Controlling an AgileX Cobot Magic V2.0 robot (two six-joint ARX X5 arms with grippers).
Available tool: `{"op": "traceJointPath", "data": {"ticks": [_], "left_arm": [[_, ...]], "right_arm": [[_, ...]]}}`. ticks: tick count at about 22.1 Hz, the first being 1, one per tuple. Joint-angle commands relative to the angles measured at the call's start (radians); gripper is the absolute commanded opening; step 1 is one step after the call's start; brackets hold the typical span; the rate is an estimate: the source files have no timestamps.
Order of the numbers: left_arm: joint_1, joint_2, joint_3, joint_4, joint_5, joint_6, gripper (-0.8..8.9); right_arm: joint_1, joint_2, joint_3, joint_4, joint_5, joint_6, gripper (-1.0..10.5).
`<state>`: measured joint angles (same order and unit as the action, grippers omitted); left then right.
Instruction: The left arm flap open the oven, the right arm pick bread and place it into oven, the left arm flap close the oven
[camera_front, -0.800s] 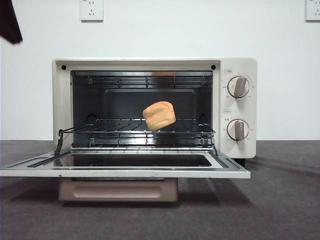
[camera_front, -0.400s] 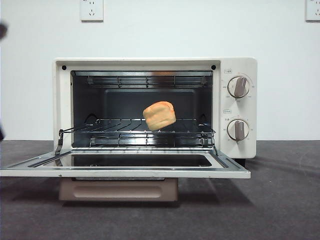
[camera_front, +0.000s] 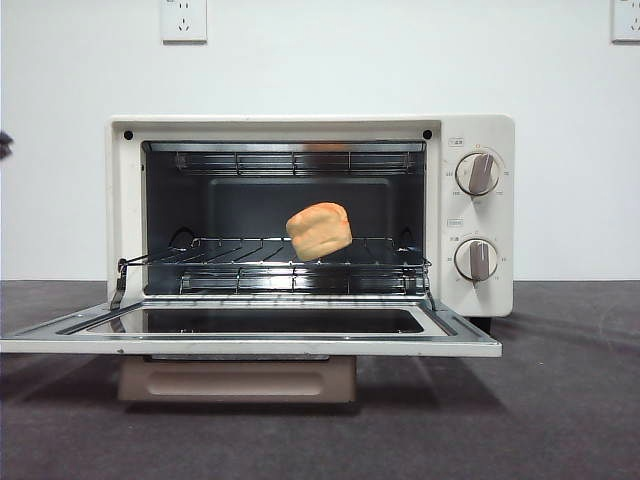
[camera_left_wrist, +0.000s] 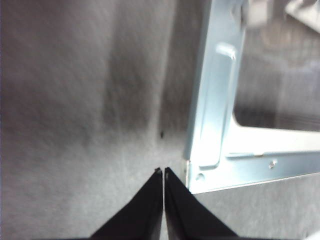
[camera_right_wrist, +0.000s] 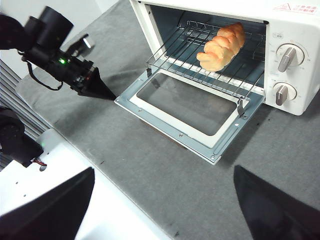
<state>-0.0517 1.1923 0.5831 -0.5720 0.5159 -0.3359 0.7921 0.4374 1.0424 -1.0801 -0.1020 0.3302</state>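
The cream oven (camera_front: 300, 127) stands with its door (camera_front: 250, 346) flapped down flat. The golden bread (camera_front: 319, 230) lies on the wire rack (camera_front: 220, 262) inside, also seen as a braided loaf (camera_right_wrist: 222, 45) in the right wrist view. My left gripper (camera_left_wrist: 163, 172) is shut to a point, just off the door's outer left corner (camera_left_wrist: 200, 176) and low over the table. The right wrist view shows that same black wedge (camera_right_wrist: 111, 95) beside the door (camera_right_wrist: 170, 127). My right gripper (camera_right_wrist: 164, 169) hangs open, high and back from the oven, holding nothing.
The beige handle (camera_front: 235, 380) hangs under the lowered door. Two knobs (camera_front: 477, 173) sit on the oven's right panel. Grey felt covers the table (camera_front: 560, 400). A white robot base (camera_right_wrist: 50, 170) lies at the table's near left edge. Wall sockets (camera_front: 183, 20) are behind.
In the front view the dark arm tip has gone from the top left corner down the left edge, leaving only a small smudge. The oven, door and bread have not moved.
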Motion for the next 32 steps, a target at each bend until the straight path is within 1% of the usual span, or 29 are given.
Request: {"op": "traceJointPath", "data": {"ticks": [1, 5, 11, 15, 17, 23, 27, 29, 32], "left_arm": [[-0.004, 0.077, 0.001, 0.013, 0.01, -0.009, 0.07], [-0.003, 0.134, 0.001, 0.035, 0.051, -0.007, 0.08], [-0.004, 0.148, 0.001, 0.072, 0.108, -0.025, 0.08], [-0.003, 0.148, 0.001, 0.077, 0.125, -0.029, 0.08], [-0.003, 0.148, 0.001, 0.084, 0.153, -0.033, 0.08], [-0.003, 0.147, 0.001, 0.118, 0.248, -0.053, 0.08], [0.004, 0.138, 0.001, 0.156, 0.297, -0.092, 0.08], [0.01, 0.122, 0.001, 0.197, 0.329, -0.129, 0.08], [0.018, 0.089, 0.008, 0.26, 0.348, -0.192, 0.08]], "right_arm": [[0.01, 0.005, 0.009, 0.025, 0.017, 0.01, 4.4], [0.01, 0.005, 0.009, 0.036, 0.024, 0.01, 4.4], [0.01, 0.005, 0.009, 0.044, 0.031, 0.011, 4.4], [0.01, 0.005, 0.009, 0.049, 0.036, 0.011, 4.4], [0.01, 0.005, 0.009, 0.05, 0.049, 0.014, 4.4], [0.01, 0.005, 0.009, 0.05, 0.051, 0.026, 4.4], [0.01, 0.005, 0.009, 0.05, 0.05, 0.033, 4.4], [0.01, 0.005, 0.009, 0.051, 0.05, 0.04, 4.4], [0.01, 0.005, 0.009, 0.051, 0.05, 0.053, 4.4]]}}
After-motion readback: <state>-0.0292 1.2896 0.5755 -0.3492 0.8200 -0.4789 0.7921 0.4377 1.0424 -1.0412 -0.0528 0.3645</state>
